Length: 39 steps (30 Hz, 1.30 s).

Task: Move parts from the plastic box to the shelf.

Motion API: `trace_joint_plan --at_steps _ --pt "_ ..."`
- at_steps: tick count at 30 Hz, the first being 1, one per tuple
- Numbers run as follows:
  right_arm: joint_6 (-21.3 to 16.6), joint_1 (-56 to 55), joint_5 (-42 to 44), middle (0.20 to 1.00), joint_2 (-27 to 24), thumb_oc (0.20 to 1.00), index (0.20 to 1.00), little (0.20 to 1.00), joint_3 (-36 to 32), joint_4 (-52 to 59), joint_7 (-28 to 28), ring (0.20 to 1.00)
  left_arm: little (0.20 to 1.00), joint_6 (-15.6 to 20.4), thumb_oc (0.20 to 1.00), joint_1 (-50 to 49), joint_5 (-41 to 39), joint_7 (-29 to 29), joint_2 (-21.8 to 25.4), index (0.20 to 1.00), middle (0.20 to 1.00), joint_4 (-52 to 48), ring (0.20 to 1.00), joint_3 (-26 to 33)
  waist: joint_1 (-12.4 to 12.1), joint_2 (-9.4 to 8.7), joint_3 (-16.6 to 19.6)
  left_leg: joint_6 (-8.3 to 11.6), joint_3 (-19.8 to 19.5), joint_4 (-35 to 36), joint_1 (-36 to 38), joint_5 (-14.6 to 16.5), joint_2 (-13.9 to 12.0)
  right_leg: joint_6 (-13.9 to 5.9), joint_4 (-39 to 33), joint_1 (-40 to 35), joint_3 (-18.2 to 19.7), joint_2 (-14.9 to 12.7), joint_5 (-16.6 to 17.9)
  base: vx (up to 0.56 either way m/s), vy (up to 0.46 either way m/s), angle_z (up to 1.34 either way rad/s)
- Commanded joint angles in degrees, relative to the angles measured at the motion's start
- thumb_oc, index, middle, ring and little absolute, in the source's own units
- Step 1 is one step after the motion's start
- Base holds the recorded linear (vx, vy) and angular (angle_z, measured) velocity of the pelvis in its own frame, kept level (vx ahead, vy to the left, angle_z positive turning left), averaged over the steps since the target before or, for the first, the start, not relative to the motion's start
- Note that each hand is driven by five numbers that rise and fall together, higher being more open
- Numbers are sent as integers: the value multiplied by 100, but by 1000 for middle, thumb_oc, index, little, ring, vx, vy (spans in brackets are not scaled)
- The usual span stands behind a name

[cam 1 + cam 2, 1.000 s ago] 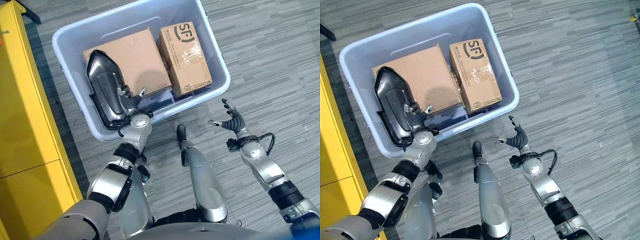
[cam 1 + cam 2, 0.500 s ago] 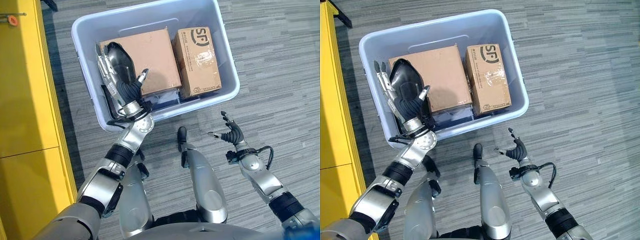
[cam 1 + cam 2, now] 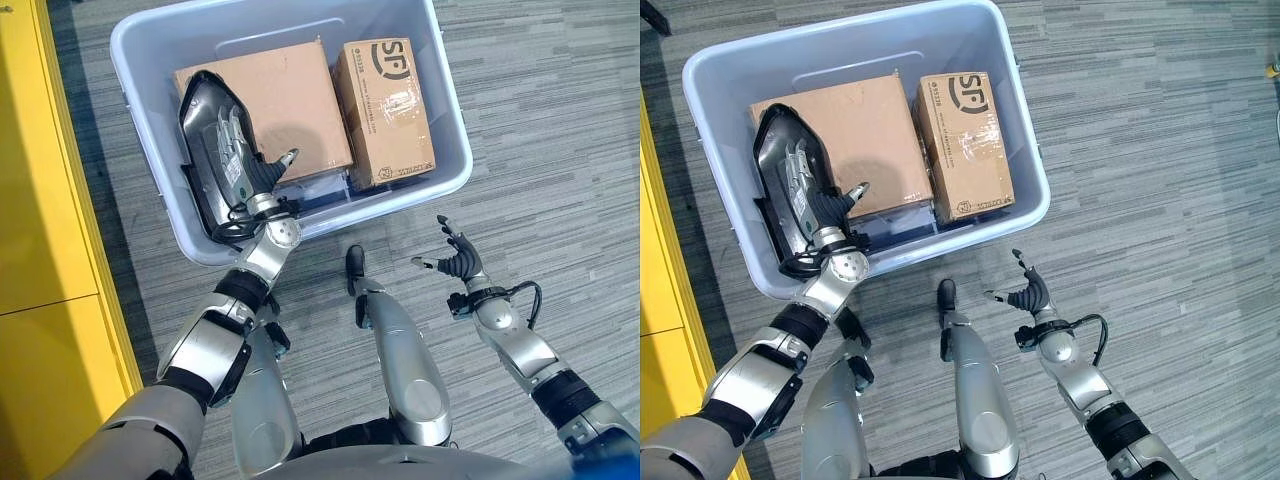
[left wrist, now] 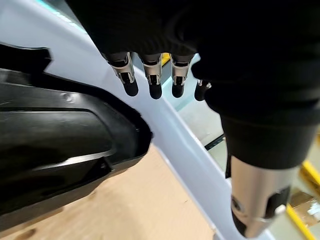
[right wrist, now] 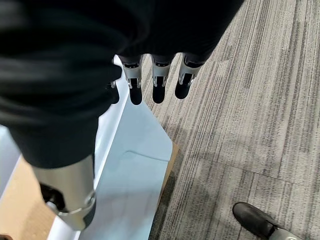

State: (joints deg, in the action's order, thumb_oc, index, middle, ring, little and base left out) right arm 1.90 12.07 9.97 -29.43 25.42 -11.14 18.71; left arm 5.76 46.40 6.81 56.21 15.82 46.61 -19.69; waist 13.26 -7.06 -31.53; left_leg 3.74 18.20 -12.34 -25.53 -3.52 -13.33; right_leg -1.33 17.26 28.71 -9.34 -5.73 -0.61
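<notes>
My left hand [image 3: 243, 172]: fingers straight, laid flat on the black part [image 3: 205, 140] to get purchase.
Black part: in the plastic box [image 3: 447, 125], at its left wall beside the cardboard boxes [image 3: 290, 100].
My right hand [image 3: 458, 262]: relaxed, empty, over the floor.

Black moulded part [image 3: 212, 160]: glossy, elongated, lying inside the pale blue plastic box [image 3: 452, 150] along its left wall, beside two brown cardboard boxes [image 3: 270, 100]. Box stands on grey floor.

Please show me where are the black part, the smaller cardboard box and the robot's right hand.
black part [image 3: 205, 150], left eye view, on its glossy upper shell.
smaller cardboard box [image 3: 385, 110], left eye view, on its taped top.
right hand [image 3: 459, 264], left eye view, on its palm.
</notes>
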Motion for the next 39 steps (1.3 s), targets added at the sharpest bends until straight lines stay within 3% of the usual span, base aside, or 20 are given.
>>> trace_joint_plan --at_steps 1,5,8,12,13,15,18,22,30,32,34,39 --pt "-15 111 134 1000 72 1000 1000 1000 -93 218 0 1000 1000 90 1000 211 -401 97 212 1000 1000 103 1000 62 -48 -452 174 268 -323 -744 -480 192 -249 -329 224 241 352 -12 49 21 0 -3" --pt "130 201 117 1000 94 1000 1000 1000 -49 154 16 1000 1000 319 1000 301 -1950 294 43 1000 1000 282 1000 447 -36 -487 174 279 -396 -893 -634 245 -255 -315 293 365 359 -2 24 30 -7 -5" --pt "206 345 117 1000 219 1000 1000 1000 2 32 120 1000 1000 275 1000 317 -2395 647 -85 1000 1000 477 1000 806 -48 -522 174 293 -453 -951 -703 285 -257 -321 308 396 366 24 -5 5 -52 0" --pt "416 566 257 1000 275 1000 1000 1000 31 125 180 1000 1000 -395 1000 471 -2472 -404 -150 1000 1000 832 1000 704 -42 -647 174 300 -494 -1024 -880 288 -291 -344 317 523 318 33 49 6 -86 7" --pt "544 609 128 1000 229 1000 1000 1000 14 214 30 1000 1000 -725 1000 555 -2231 -1146 -164 1000 1000 969 1000 442 8 -672 174 285 -446 -1023 -928 274 -297 -347 331 601 320 23 81 0 0 0" --pt "743 621 19 1000 95 1000 1000 1000 -69 359 -144 1000 1000 -830 1000 490 -2787 -1440 -251 1000 1000 1051 1000 235 75 -625 174 263 -395 -1058 -973 278 -267 -330 432 711 368 22 58 15 73 -9" --pt "759 651 65 1000 22 1000 1000 1000 -98 359 -134 1000 1000 -496 1000 532 -1780 -1412 -192 1000 1000 1099 1000 69 129 -604 174 250 -340 -1131 -1067 299 -264 -296 495 825 395 19 43 -1 47 -7" --pt "703 642 70 1000 -60 1000 1000 1000 -142 429 -191 1000 1000 -450 1000 577 -1970 -1288 -77 1000 1000 992 1000 -45 160 -559 174 240 -325 -1245 -1178 346 -257 -255 658 977 416 45 -20 -5 10 -2" --pt "649 629 105 1000 -98 1000 1000 1000 -124 296 -158 1000 1000 -305 1000 808 -675 -1803 91 1000 1000 886 1000 -485 220 -517 174 238 -271 -1317 -1284 346 -298 -221 782 1156 419 36 -20 -9 0 -2" --pt "495 568 101 1000 -156 1000 1000 1000 -115 214 -154 1000 1000 -310 1000 891 -595 -1419 164 1000 1000 873 1000 -616 263 -476 174 238 -230 -1297 -1242 334 -303 -211 790 1162 455 31 -15 -27 34 -11" --pt "424 545 76 1000 -137 1000 1000 1000 -65 149 -102 1000 1000 -139 1000 920 -196 -1292 228 1000 1000 894 1000 -607 259 -465 174 247 -219 -1276 -1216 326 -311 -213 766 1138 452 26 -14 -23 2 -9" --pt "217 459 142 1000 -122 1000 1000 1000 -9 4 48 1000 1000 175 1000 1029 -120 -541 322 1000 1000 817 1000 -479 237 -469 174 253 -250 -1249 -1168 319 -319 -209 768 1085 458 26 -31 -4 -8 0"
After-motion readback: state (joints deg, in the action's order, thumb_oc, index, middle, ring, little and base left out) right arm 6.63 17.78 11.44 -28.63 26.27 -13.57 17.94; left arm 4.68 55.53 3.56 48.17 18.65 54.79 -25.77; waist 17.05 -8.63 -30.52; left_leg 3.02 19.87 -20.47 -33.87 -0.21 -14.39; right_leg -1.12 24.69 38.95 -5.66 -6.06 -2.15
